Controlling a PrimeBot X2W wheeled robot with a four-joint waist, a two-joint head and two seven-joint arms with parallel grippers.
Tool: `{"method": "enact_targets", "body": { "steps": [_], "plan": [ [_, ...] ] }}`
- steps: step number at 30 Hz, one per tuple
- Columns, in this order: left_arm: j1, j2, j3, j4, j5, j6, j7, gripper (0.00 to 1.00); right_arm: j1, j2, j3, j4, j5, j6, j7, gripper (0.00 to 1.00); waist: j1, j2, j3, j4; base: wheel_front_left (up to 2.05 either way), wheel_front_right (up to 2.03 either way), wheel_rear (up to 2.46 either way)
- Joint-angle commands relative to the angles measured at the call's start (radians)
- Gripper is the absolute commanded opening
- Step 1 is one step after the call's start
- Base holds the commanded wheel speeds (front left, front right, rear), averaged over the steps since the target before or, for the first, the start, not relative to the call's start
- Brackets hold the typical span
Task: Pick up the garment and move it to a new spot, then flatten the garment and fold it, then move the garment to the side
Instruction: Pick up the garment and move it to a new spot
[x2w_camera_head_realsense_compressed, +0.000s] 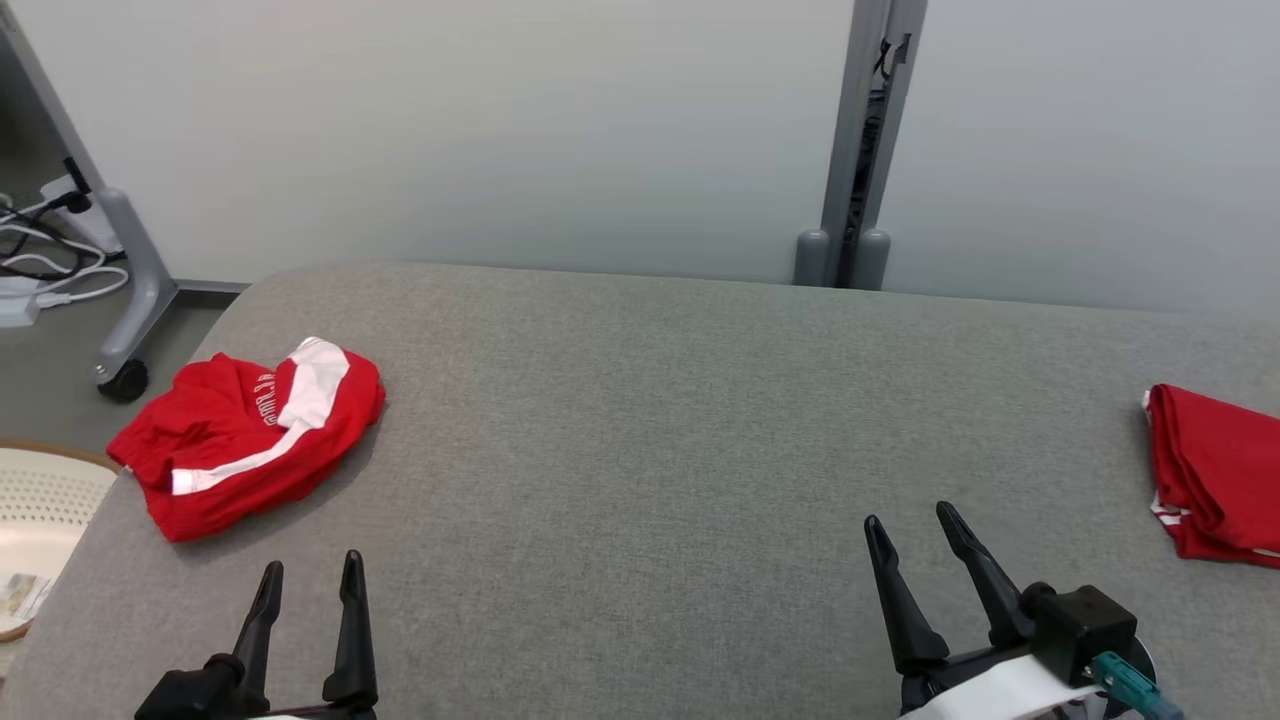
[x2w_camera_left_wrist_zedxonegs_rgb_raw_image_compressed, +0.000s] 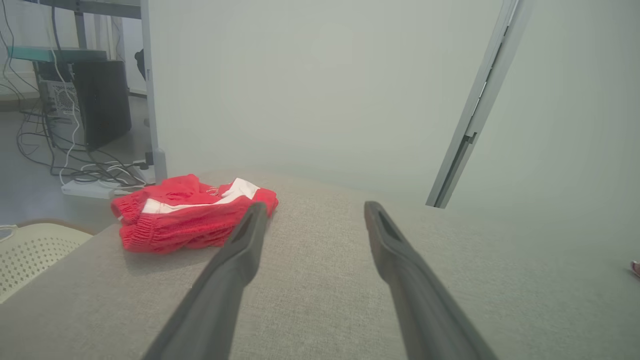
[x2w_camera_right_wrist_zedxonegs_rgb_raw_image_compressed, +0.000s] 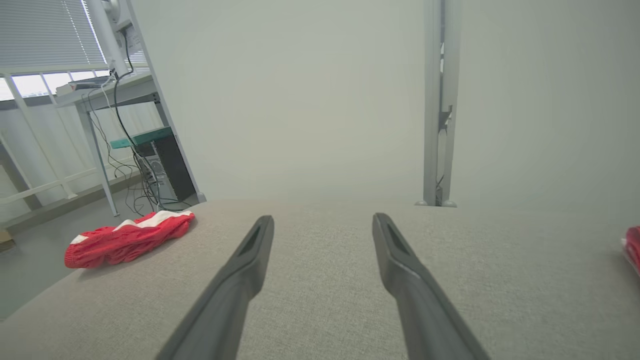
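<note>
Stretching across the head view, a grey fabric-covered surface (x2w_camera_head_realsense_compressed: 640, 450) with rounded corners stands before a pale wall (x2w_camera_head_realsense_compressed: 500, 130) split by a grey post (x2w_camera_head_realsense_compressed: 860, 150). The garment (x2w_camera_head_realsense_compressed: 250, 430), crumpled red cloth with white stripes, lies near the surface's left edge. A second red cloth (x2w_camera_head_realsense_compressed: 1215, 475), folded, sits at the right edge. The left gripper (x2w_camera_head_realsense_compressed: 312, 562) and the right gripper (x2w_camera_head_realsense_compressed: 910, 515) hang over the near side, each with fingers spread and empty, apart from the garment. Off the left side stand a white perforated basket (x2w_camera_head_realsense_compressed: 45, 500), a castor leg (x2w_camera_head_realsense_compressed: 125, 380) and loose cables (x2w_camera_head_realsense_compressed: 40, 250) on the floor.

In the left wrist view, the parted fingers point along the surface; the garment (x2w_camera_left_wrist_zedxonegs_rgb_raw_image_compressed: 190, 217) lies ahead, just left of the left finger's tip. Beyond it a dark computer tower (x2w_camera_left_wrist_zedxonegs_rgb_raw_image_compressed: 100, 102) stands among cables.

In the right wrist view, the fingers are likewise spread over bare fabric. The garment (x2w_camera_right_wrist_zedxonegs_rgb_raw_image_compressed: 125, 240) lies far to the left, and a desk (x2w_camera_right_wrist_zedxonegs_rgb_raw_image_compressed: 100, 90) and window blinds (x2w_camera_right_wrist_zedxonegs_rgb_raw_image_compressed: 45, 30) stand behind it.
</note>
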Motion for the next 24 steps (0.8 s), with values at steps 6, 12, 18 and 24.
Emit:
{"method": "enact_targets", "body": {
  "steps": [6, 12, 18, 24],
  "plan": [
    [-0.015, 0.003, 0.007, -0.019, 0.002, 0.013, -0.003, 1.00, -0.024, -0.006, 0.019, -0.008, 0.009, 0.000, -0.002, 1.00, 0.0000, 0.0000, 0.023, 0.080, 0.00, 0.00, 0.00],
    [-0.029, 0.003, 0.016, -0.023, 0.008, 0.008, -0.003, 1.00, -0.023, -0.006, 0.026, -0.016, 0.016, 0.000, -0.002, 1.00, 0.0000, 0.0000, 0.033, 0.152, 0.00, 0.00, 0.00],
    [-0.022, 0.003, 0.017, -0.025, 0.009, 0.017, -0.003, 1.00, -0.011, -0.006, 0.033, -0.011, 0.020, 0.000, -0.001, 1.00, 0.0000, 0.0000, 0.025, 0.213, 0.00, 0.00, 0.00],
    [-0.007, 0.003, 0.011, -0.028, 0.011, 0.026, -0.003, 1.00, -0.002, -0.006, 0.039, -0.006, 0.019, 0.000, -0.002, 1.00, 0.0000, 0.0000, 0.012, 0.261, 0.00, 0.00, 0.00]
  ]
}}
